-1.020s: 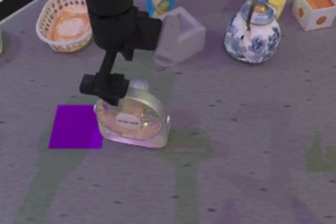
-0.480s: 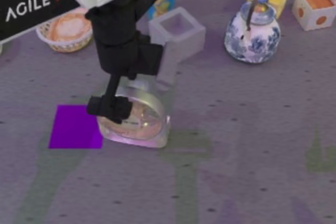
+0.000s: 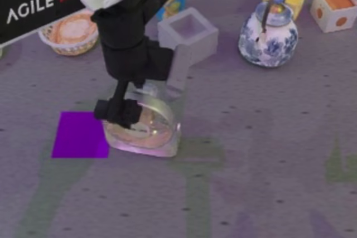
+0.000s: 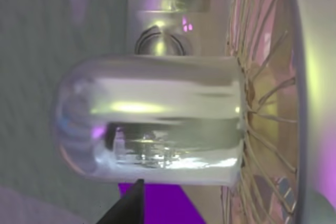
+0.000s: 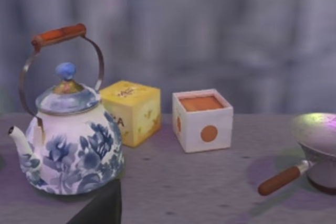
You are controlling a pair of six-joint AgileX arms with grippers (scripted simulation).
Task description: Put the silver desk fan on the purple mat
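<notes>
The left gripper (image 3: 118, 111) sits low over the one silver desk fan (image 3: 146, 129); whether its fingers grip it I cannot tell. The fan's motor housing (image 4: 152, 119) lies lengthwise across the wrist camera's view. One purple mat (image 3: 80, 134) lies just left, touching the fan's edge, with open table beyond it

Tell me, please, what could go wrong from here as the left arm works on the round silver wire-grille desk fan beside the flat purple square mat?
1. The left gripper sits low over the silver desk fan; whether its fingers hold the rounded, shiny motor housing cannot be seen, so a lift might slip.
2. The fan's edge meets the purple mat; dragging could shift the thin sheet.
3. The pale grey open cube box stands close behind the arm and could be bumped.
</notes>
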